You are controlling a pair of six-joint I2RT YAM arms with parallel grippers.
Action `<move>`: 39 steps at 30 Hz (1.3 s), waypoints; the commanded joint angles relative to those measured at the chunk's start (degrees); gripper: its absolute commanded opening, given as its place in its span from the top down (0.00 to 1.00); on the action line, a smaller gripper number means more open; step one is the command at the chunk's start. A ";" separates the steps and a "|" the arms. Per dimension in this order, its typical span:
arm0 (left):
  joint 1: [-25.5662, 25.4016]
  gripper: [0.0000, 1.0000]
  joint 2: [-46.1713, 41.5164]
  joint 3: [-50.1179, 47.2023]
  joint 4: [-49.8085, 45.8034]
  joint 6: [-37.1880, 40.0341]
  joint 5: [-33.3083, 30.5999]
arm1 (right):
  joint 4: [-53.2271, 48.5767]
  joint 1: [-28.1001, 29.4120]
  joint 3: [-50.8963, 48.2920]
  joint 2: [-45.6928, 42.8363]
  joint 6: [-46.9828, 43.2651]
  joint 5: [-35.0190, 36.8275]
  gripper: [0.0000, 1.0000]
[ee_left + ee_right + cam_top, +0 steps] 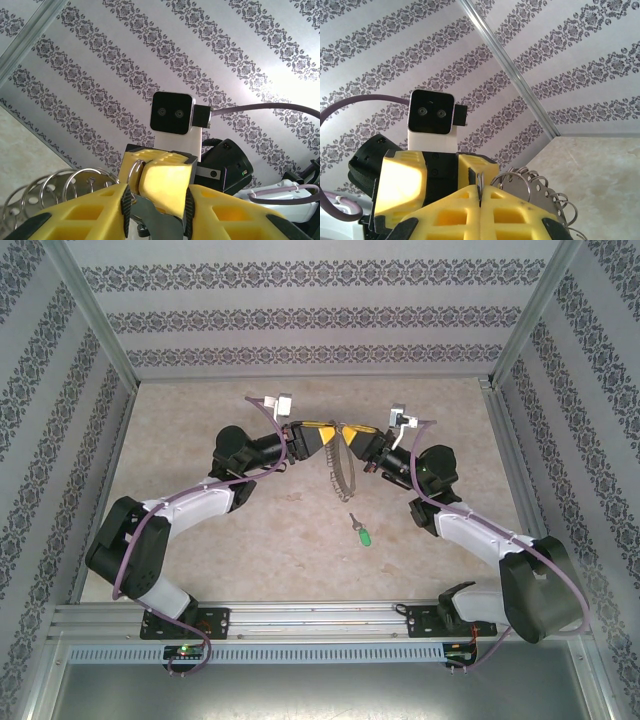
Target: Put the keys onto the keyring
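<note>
The keyring (pixel 341 477) hangs above the middle of the table between both grippers, a grey metal ring fringed with small loops. My left gripper (pixel 325 438) comes at its top from the left, my right gripper (pixel 352 440) from the right, fingertips almost touching. In the left wrist view a grey metal piece of the keyring (pixel 60 187) spans the gap of the left gripper (pixel 156 200), pad to pad. The right gripper (pixel 481 192) is shut on a thin wire loop of the keyring (pixel 535 192). The green-headed key (pixel 363 533) lies alone on the table, below and right of the ring.
Patterned walls (pixel 300 315) enclose the beige table (pixel 250 540) on three sides. An aluminium rail (pixel 320 618) runs along the near edge between the arm bases. Open table surface lies around the key.
</note>
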 commanded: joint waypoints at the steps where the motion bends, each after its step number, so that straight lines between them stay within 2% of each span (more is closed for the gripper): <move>1: -0.90 0.65 0.60 0.15 4.83 -0.76 -0.05 | 4.88 0.77 2.20 0.34 0.34 0.62 1.00; 21: -1.58 0.65 1.28 0.17 3.34 0.79 -0.80 | 6.54 1.45 2.81 2.05 1.25 -0.10 1.00; 39: -1.54 0.64 -1.63 -2.60 3.62 3.59 -5.01 | 6.02 0.75 1.61 0.96 0.89 0.31 1.00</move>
